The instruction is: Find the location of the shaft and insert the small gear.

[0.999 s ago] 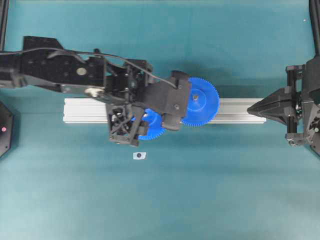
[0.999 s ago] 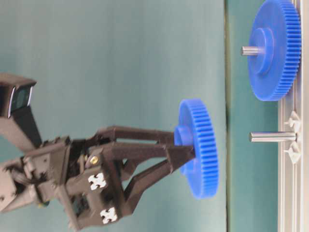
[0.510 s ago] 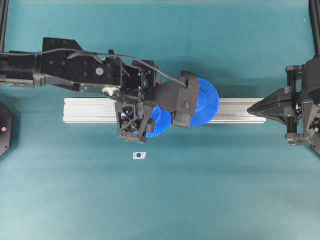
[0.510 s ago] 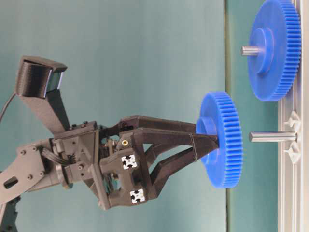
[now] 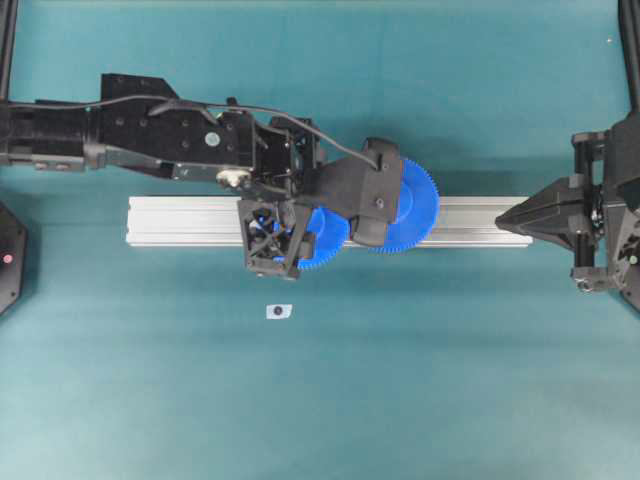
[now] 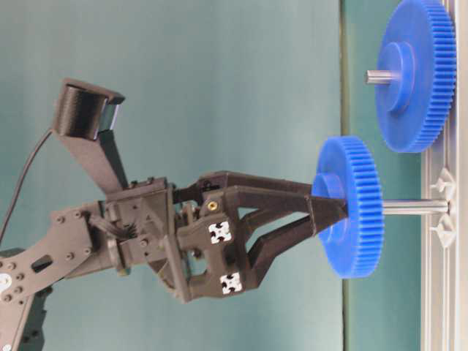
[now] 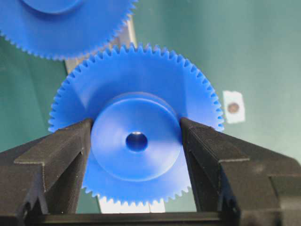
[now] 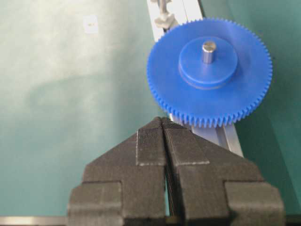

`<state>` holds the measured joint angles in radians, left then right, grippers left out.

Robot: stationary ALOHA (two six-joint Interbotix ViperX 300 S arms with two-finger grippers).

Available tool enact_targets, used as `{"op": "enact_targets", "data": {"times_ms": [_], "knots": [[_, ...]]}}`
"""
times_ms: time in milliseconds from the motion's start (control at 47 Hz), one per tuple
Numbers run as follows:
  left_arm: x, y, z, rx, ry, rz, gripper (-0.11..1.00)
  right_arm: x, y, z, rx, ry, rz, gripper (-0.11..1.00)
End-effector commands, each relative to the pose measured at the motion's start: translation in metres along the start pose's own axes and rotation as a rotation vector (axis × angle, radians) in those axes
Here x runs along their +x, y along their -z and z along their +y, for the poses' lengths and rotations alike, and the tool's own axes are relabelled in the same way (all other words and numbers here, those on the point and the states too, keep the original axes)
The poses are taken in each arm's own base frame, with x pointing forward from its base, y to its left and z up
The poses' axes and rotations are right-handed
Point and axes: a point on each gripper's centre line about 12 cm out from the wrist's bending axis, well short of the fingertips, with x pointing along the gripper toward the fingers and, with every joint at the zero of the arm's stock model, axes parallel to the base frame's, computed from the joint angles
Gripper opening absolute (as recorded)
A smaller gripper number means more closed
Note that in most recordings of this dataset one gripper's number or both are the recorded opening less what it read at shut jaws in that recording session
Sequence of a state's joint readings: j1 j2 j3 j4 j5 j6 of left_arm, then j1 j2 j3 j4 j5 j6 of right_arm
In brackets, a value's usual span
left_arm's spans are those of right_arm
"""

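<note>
Insertion is judged to be under way. In the overhead view, the left gripper (image 5: 300,232) is extended over the aluminium rail (image 5: 170,222), the small gear (image 5: 322,240) held beside the larger gear (image 5: 415,200); further pushing along the pin is called for. At table level, the shaft (image 6: 413,207) is seen entering the gear's bore. In the left wrist view, the hub is clamped between both jaws. In the right wrist view, the right gripper (image 8: 163,136) is seen closed, empty, parked.
</note>
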<state>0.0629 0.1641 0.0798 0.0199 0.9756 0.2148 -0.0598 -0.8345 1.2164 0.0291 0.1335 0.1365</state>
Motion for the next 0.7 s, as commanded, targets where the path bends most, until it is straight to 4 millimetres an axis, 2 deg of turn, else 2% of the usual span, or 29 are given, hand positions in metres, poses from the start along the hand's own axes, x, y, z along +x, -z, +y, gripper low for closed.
{"op": "enact_targets", "data": {"times_ms": [0,680], "knots": [[-0.013,-0.007,0.006,-0.007,-0.016,-0.048,0.64,0.0,-0.004,0.0,0.012,0.0,-0.014,-0.02],[0.011,0.004,0.007,-0.013,-0.011,-0.014,0.64,0.0,-0.005,0.0,0.012,0.0,-0.016,-0.02]]}}
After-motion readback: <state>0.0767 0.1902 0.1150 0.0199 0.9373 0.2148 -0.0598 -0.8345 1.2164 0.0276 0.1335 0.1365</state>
